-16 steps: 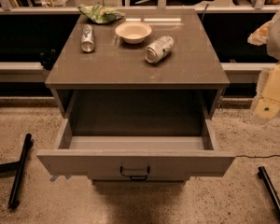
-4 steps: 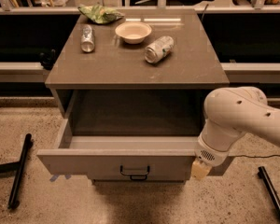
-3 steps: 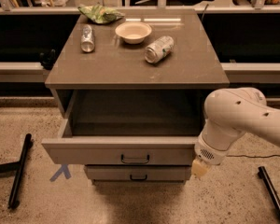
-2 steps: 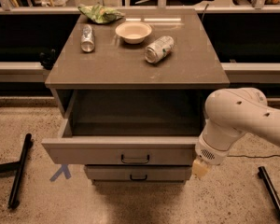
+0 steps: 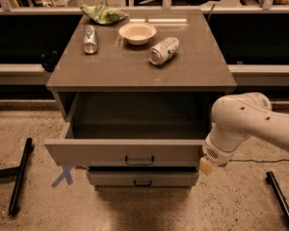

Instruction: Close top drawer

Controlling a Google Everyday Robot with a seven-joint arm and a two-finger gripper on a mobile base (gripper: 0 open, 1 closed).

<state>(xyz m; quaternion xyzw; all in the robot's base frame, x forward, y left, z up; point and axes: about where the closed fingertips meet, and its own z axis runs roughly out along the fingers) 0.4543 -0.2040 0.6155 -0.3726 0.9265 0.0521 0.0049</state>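
The top drawer [image 5: 96,153] is a wide grey-beige drawer with a small dark centre handle [image 5: 139,161]. It stands partly open, and its empty inside shows under the cabinet top [image 5: 120,69]. My white arm [image 5: 241,121] reaches in from the right. My gripper [image 5: 207,166] is at the arm's lower end, right at the right end of the drawer's front panel. Whether it touches the panel does not show.
On the cabinet top lie a beige bowl [image 5: 137,32], a tipped can [image 5: 164,50], a second can [image 5: 89,39] and a green bag [image 5: 103,13]. A lower drawer front [image 5: 142,179] is shut. Black legs lie on the floor at left [image 5: 20,176] and right [image 5: 281,198]. A blue tape cross [image 5: 63,176] marks the floor.
My arm has come down to the drawer's right end. The top drawer has slid inward from fully open to partly open. Little has moved in the last frames.
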